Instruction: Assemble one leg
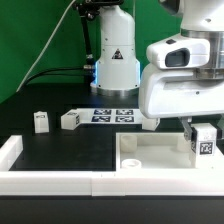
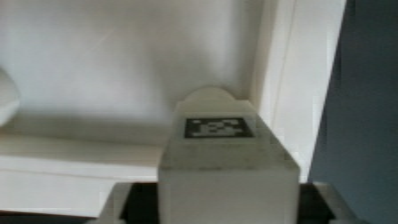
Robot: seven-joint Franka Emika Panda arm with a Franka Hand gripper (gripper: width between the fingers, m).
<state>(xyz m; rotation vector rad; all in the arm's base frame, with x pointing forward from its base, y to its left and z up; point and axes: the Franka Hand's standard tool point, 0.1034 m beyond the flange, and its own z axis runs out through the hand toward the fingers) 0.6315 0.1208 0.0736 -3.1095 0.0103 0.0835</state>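
- The leg [image 1: 204, 141] sits at the gripper [image 1: 203, 128], over the corner of the white tray [image 1: 150, 158] on the exterior view's right. In the wrist view the leg [image 2: 221, 150] points down at the tray's floor [image 2: 107, 90], just beside its raised rim [image 2: 285, 60].
- The gripper's fingers appear closed on the leg's sides, though the contact itself is mostly hidden by the arm's body.
- Risk: the leg may come down on the rim or beside the corner socket instead of into it, because the socket is not visible under the leg and alignment cannot be checked.
- Risk: a tilted leg may jam or slip in the fingers when it is pressed or twisted.
- Risk: pushing off-centre may shove the tray along the table [image 1: 60, 140].
- Three spare legs [image 1: 41, 121] lie well apart, near the marker board [image 1: 112, 115]; they seem safe.
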